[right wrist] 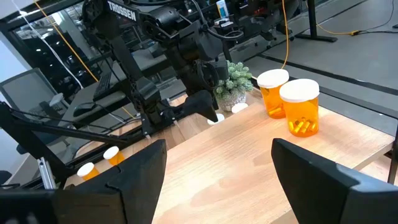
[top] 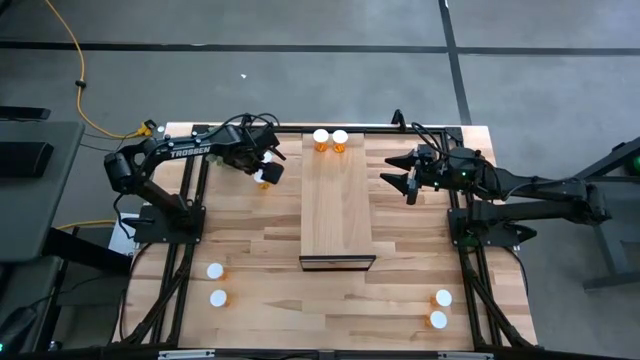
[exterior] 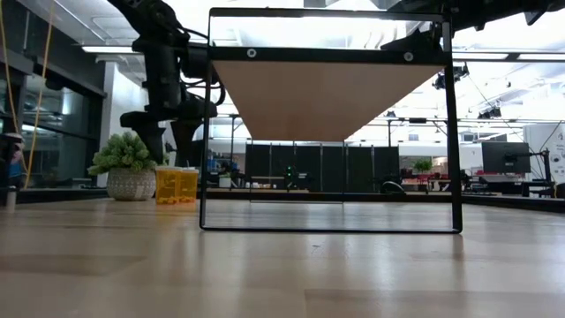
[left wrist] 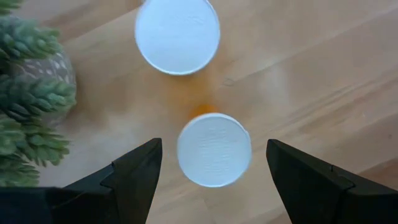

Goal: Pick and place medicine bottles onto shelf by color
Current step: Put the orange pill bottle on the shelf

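Two orange medicine bottles with white caps stand side by side at the table's far left, next to a small green plant (left wrist: 31, 93). My left gripper (left wrist: 214, 180) points down above the nearer one (left wrist: 214, 149), open, one finger on either side of its cap with a gap on both sides. The other bottle (left wrist: 177, 34) stands just beyond. Two more bottles (right wrist: 300, 109) stand on the far end of the pale wood shelf (top: 337, 210). My right gripper (top: 392, 168) hovers open and level to the right of the shelf, holding nothing.
Two bottles (top: 216, 284) stand near the table's front left corner and two (top: 440, 308) near its front right. The shelf runs down the table's middle on a dark metal frame (exterior: 455, 124). Bare tabletop lies on both sides of it.
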You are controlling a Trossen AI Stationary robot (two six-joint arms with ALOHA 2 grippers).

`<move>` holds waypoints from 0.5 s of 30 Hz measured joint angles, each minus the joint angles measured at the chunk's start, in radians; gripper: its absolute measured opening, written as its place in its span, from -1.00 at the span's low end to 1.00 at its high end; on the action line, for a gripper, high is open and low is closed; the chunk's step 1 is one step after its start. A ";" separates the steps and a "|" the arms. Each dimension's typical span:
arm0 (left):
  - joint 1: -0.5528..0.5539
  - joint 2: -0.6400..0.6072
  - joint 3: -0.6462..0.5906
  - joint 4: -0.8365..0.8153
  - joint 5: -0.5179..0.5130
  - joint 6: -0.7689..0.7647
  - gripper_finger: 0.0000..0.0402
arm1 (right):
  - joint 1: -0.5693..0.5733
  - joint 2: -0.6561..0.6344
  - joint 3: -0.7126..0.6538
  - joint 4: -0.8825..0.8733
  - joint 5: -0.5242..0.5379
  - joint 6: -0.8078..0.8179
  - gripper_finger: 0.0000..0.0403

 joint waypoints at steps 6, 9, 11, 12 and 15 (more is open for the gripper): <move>0.000 0.000 0.000 0.000 -0.016 0.000 0.39 | 0.000 0.000 0.000 0.000 0.000 0.001 0.40; 0.000 0.000 0.000 0.000 -0.019 -0.015 0.39 | 0.000 0.000 0.000 0.000 0.000 0.002 0.40; 0.000 0.000 0.000 0.000 -0.021 -0.017 0.39 | 0.000 0.000 0.000 0.000 0.000 0.002 0.40; 0.000 0.000 0.000 0.000 -0.021 -0.017 0.39 | 0.000 0.000 0.000 0.000 0.000 0.002 0.40; 0.000 0.000 0.000 0.000 -0.021 -0.017 0.39 | 0.000 0.000 0.000 0.000 0.000 0.002 0.40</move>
